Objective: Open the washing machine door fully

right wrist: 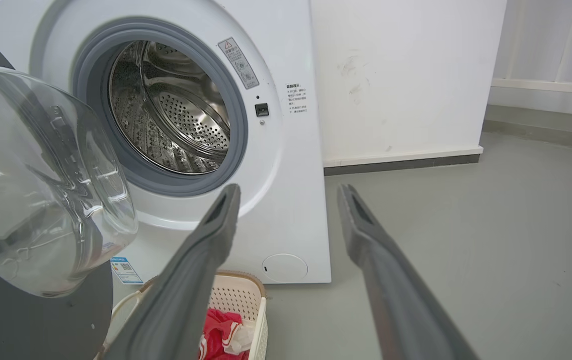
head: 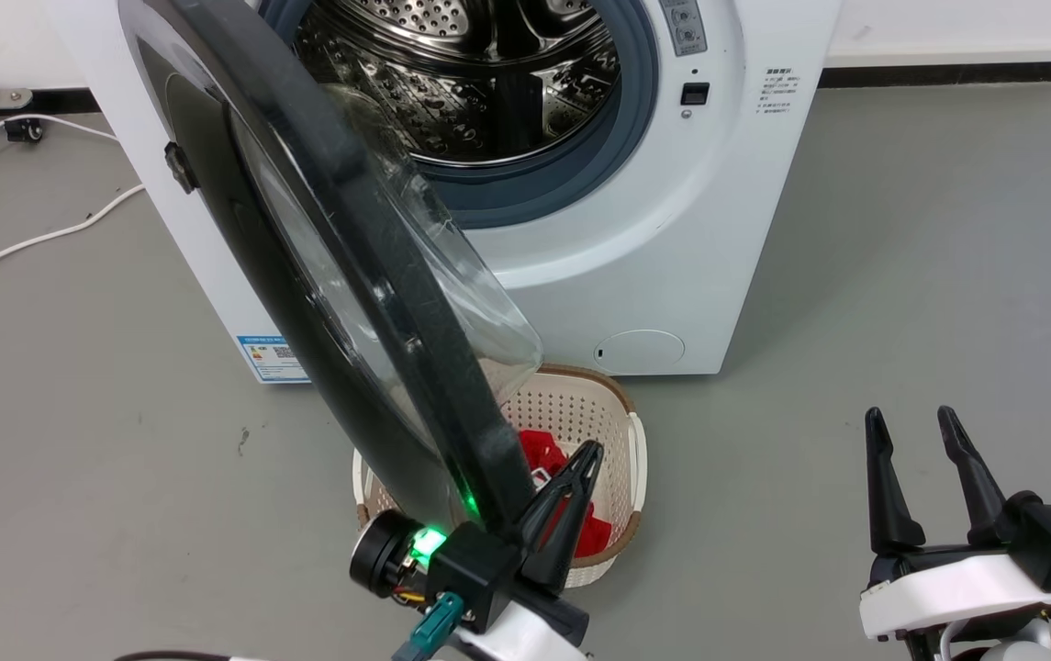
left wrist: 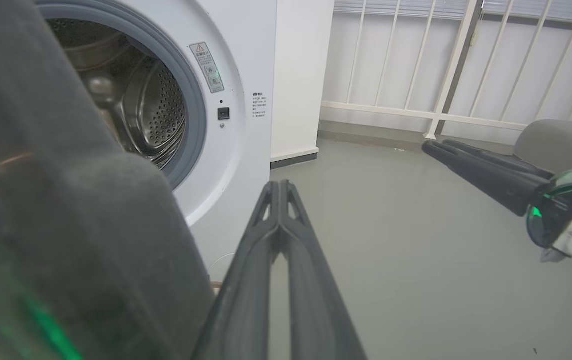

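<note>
Nearest the robot, the left gripper (head: 587, 456) has its two dark fingers pressed together on nothing. It sits just beside the free edge of the large round glossy black washing machine door (head: 355, 266), on the side where the clear glass bowl bulges; whether they touch cannot be told. The right gripper (head: 911, 418) is spread wide and empty, well apart from the door over the grey floor (head: 855, 275), so the left arm is much the nearer.

The door stands roughly edge-on to the robot, about half swung out, over a cream perforated laundry basket (head: 621, 408) on the floor. Its hinge side joins the white front-loading washing machine (head: 718, 184) beyond. Opening it fully looks to call for a push towards the robot's left.
</note>
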Controlling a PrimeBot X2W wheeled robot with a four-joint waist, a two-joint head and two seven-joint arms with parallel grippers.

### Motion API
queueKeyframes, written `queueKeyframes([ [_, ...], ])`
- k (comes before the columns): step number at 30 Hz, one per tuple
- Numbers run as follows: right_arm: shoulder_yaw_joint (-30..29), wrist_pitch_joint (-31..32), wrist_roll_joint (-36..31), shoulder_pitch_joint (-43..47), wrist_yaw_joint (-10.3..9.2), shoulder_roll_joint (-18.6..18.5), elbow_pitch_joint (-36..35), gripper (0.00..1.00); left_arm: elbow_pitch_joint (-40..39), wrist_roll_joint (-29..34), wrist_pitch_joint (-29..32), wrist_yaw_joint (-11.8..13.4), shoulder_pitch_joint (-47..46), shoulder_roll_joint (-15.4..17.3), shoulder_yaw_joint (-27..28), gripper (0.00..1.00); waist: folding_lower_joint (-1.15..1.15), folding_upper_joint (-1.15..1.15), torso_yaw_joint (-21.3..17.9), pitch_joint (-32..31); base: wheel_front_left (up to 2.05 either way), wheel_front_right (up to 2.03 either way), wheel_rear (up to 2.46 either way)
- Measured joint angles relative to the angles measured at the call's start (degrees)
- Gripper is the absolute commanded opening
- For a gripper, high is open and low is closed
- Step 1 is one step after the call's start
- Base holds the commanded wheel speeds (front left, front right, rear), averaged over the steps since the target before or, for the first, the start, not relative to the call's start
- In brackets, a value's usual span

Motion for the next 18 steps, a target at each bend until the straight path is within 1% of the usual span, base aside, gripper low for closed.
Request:
queueKeyframes([
  [4,0.29,0.00,0.24,0.00,0.00,0.00,0.38,1.00,-2.21,0.18,0.04,1.21,2.21,1.20,0.30,0.00,0.00,0.00,0.01,0.12,0.00,0.00,0.00],
  [11,0.26,0.00,0.32,0.03,0.00,0.00,0.82,1.00,-7.75,-0.58,0.81,5.02,7.82,2.87,2.33,0.00,0.00,0.00,0.21,0.00,0.00,0.00,0.00],
  [18,0.19,0.01,0.85,0.61,0.00,0.00,2.12,1.00,-13.84,-0.99,2.36,7.65,13.41,5.72,4.01,0.00,0.00,0.00,1.39,-0.92,0.00,0.00,0.00],
])
